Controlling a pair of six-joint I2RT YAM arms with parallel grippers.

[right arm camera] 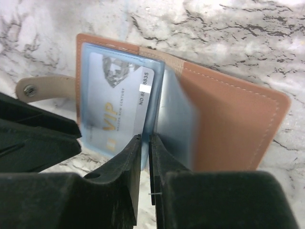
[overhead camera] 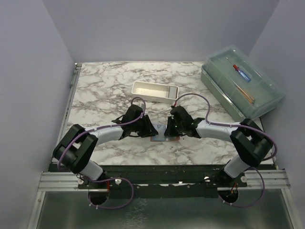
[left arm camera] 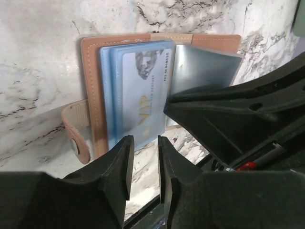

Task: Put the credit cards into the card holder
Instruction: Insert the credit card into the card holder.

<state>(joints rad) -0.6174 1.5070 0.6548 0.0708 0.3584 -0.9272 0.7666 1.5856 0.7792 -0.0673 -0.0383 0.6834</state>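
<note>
Tan card holder (right arm camera: 233, 124), credit card (right arm camera: 114, 105) inside

**Around the work spot**

Across the middle of the top view: a marble-look table top (overhead camera: 105, 86), white with grey and black veins. Seen also behind everything in both wrist views.

Upper middle: a white rectangular tray (overhead camera: 153, 98), shallow, standing flat on the table.

Upper right: a large clear box (overhead camera: 221, 95) with a greenish lid, set at an angle and reaching past the right table edge. Inside, under the lid, a small red-and-blue item (overhead camera: 242, 74) and just beside it a thin orange stick (overhead camera: 246, 93).

Along the bottom: a metal rail (overhead camera: 57, 180) across the frame, and below it a dull grey sheet (overhead camera: 157, 212).

On all sides above: plain pale lilac walls (overhead camera: 157, 28).
</note>
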